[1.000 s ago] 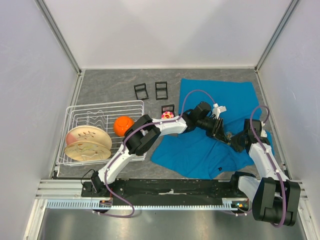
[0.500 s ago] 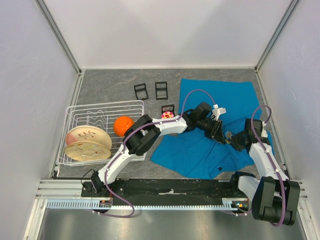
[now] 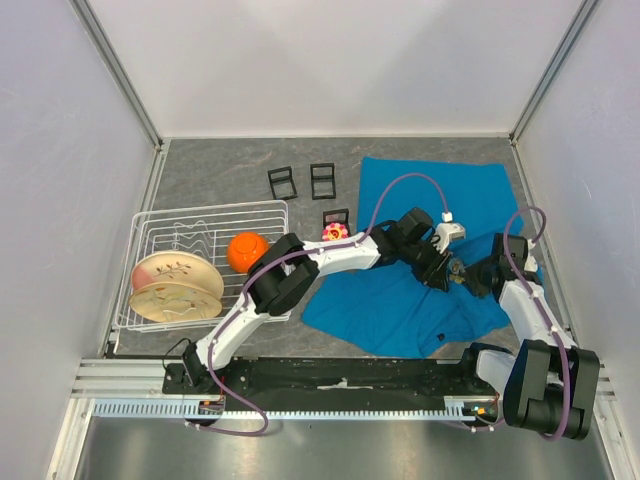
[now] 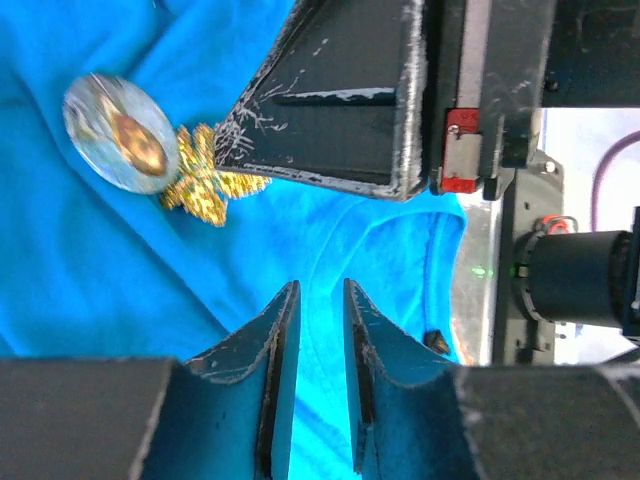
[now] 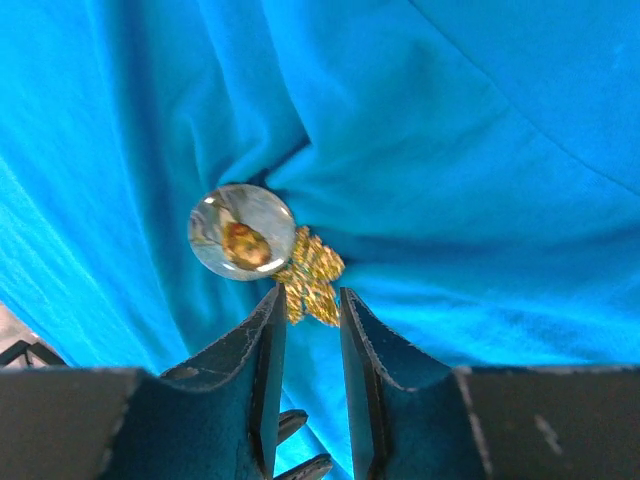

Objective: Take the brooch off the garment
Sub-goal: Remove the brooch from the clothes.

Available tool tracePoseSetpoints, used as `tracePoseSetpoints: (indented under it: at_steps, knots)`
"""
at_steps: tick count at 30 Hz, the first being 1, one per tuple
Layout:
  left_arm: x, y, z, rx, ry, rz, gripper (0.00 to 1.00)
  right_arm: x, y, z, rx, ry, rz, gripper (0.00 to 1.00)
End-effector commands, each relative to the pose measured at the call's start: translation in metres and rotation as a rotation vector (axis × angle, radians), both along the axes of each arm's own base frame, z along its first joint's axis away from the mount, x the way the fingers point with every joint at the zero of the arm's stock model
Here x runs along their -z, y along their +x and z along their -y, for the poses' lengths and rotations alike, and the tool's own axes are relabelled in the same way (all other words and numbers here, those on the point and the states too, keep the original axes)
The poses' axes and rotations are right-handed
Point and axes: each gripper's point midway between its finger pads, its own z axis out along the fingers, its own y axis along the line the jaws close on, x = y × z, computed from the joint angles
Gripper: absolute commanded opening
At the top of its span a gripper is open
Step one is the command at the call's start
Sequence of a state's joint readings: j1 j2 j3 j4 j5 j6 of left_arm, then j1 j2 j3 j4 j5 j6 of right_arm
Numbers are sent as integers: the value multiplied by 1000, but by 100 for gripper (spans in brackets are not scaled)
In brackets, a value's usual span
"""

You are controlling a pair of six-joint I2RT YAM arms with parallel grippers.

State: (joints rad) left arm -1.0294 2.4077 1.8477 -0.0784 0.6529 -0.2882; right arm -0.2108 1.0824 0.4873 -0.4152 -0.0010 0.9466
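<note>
Gold-leafed, the brooch [image 5: 262, 248] is found straight ahead of the right gripper [image 5: 307, 298], at its narrowly parted jaws; a pinch cannot be confirmed. The left gripper [image 4: 318, 292], equally narrow and its hold equally unclear, is placed farther off.

One teal-blue short-sleeved cloth T-shirt [image 3: 480, 195]. One brooch [image 5: 262, 247] with a round glassy stone and a gold leaf-shaped mount. Three small black rectangular frames [image 3: 281, 182] [image 3: 322, 180] [image 3: 336, 216]. One white wire dish rack [image 3: 210, 212]. One orange round bowl [image 3: 246, 251]. Beige leaf-patterned plates [image 3: 170, 277], seemingly two. One small pink-and-yellow object [image 3: 334, 232]. Two white-and-black robot arms [image 3: 330, 256] [image 3: 530, 315].
</note>
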Motion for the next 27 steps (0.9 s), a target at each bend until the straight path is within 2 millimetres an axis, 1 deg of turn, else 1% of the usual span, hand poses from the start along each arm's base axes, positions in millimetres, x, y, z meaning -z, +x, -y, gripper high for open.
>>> tracePoseSetpoints:
  at_steps: [1, 2, 3, 4, 5, 7, 8, 9, 12, 13, 14, 16, 18, 20, 21, 25, 27]
  knots:
    - [-45, 23, 13, 40, -85, 288, 28, -29, 30, 6, -16, -19, 123, 35]
    - [-46, 26, 14, 38, -89, 307, 27, -31, 30, 7, -15, -22, 128, 35]
    - [-41, 31, 14, 25, -75, 326, 27, -33, 31, 8, -16, -29, 139, 35]
    - [-40, 33, 15, 23, -73, 334, 27, -35, 33, 9, -18, -30, 149, 36]
    - [-42, 35, 18, 26, -82, 344, 27, -36, 33, 10, -20, -32, 150, 36]
    - [-34, 35, 21, 37, -76, 340, 28, -38, 35, 10, -24, -33, 158, 36]
    - [-38, 39, 24, 28, -79, 354, 28, -38, 35, 9, -32, -25, 157, 36]
    - [-33, 42, 25, 18, -69, 352, 28, -37, 34, 9, -37, -24, 152, 36]
    - [-37, 46, 25, -16, -68, 326, 28, -33, 20, 8, -32, -28, 109, 38]
    - [-36, 45, 26, -14, -78, 311, 28, -29, 14, 6, -29, -19, 91, 43]
    - [-37, 42, 28, 1, -90, 290, 28, -29, 11, 4, -26, -13, 97, 46]
    - [-33, 40, 29, -19, -79, 243, 27, -21, 2, -2, -31, 15, 77, 49]
    - [-32, 39, 29, -42, -73, 210, 26, -14, -4, -4, -37, 19, 57, 49]
    - [-32, 32, 29, -32, -86, 185, 26, -9, -8, -5, -39, 21, 44, 47]
    - [-31, 32, 28, -33, -86, 180, 26, -3, -12, -6, -37, 28, 29, 45]
    - [-30, 29, 26, -32, -80, 171, 26, 4, -18, -8, -34, 37, 9, 45]
    - [-34, 28, 27, -29, -90, 171, 26, 5, -18, -8, -33, 41, 10, 45]
